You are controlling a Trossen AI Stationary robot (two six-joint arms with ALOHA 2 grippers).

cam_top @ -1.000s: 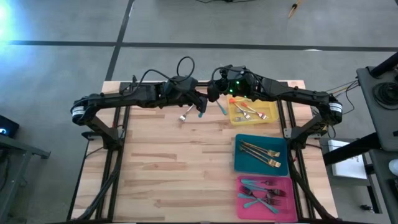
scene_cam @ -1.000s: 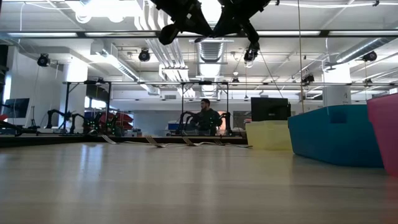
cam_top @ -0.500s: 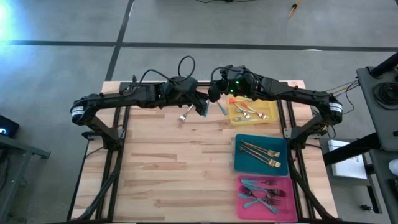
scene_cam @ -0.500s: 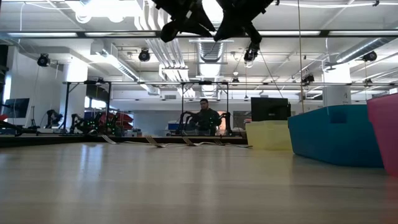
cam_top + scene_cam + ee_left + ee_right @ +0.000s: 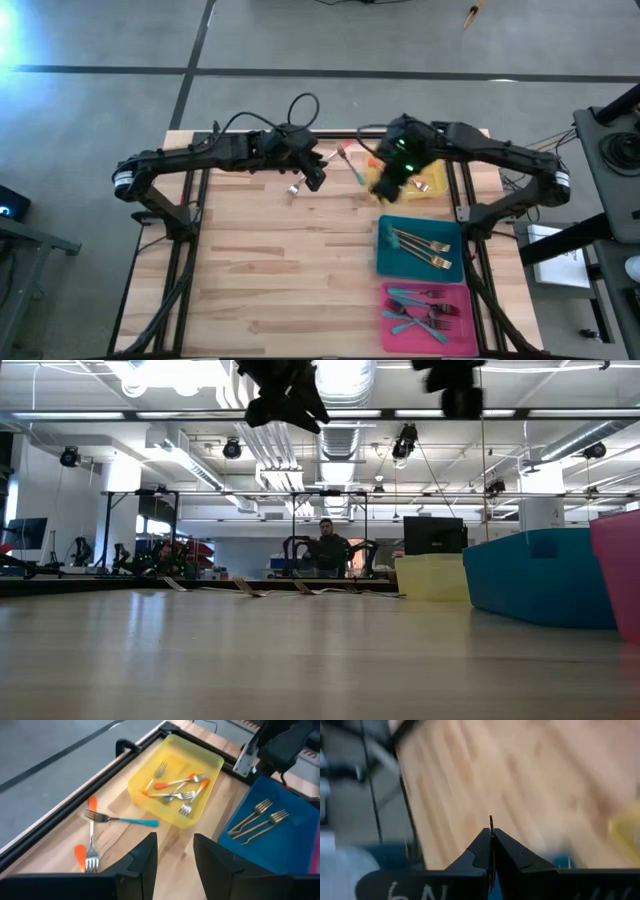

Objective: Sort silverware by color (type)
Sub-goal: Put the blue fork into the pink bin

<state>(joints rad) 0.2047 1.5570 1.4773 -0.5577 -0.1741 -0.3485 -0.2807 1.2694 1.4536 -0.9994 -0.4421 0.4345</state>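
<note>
My left gripper (image 5: 172,860) is open and empty, above the table's far middle (image 5: 316,177). Ahead of it a teal-handled fork (image 5: 122,820) and two orange-handled forks (image 5: 90,854) lie flat on the wood. A silver fork head (image 5: 295,188) shows beside the left gripper. My right gripper (image 5: 491,834) is shut, with a thin dark sliver (image 5: 491,821) standing out between its tips. It hovers at the yellow tray's left side (image 5: 385,183). The yellow tray (image 5: 172,760) holds several orange-handled forks. My right gripper pinches a thin sliver (image 5: 491,821) at its very fingertips. It shows edge-on and blurred, so I cannot tell which part of which utensil it is. It is lifted clear of the table.
A teal tray (image 5: 392,262) with gold forks and a pink tray (image 5: 392,300) with teal-handled forks stand along the table's right side, nearer than the yellow tray. Cables loop at the far edge (image 5: 298,100). A person sits in the room far behind (image 5: 328,548).
My right gripper has swung away from the left gripper, toward the table's right and near edges, and is now at the yellow tray's left side; its wrist view is blurred by the motion. The forks on the table have stayed where they were.
</note>
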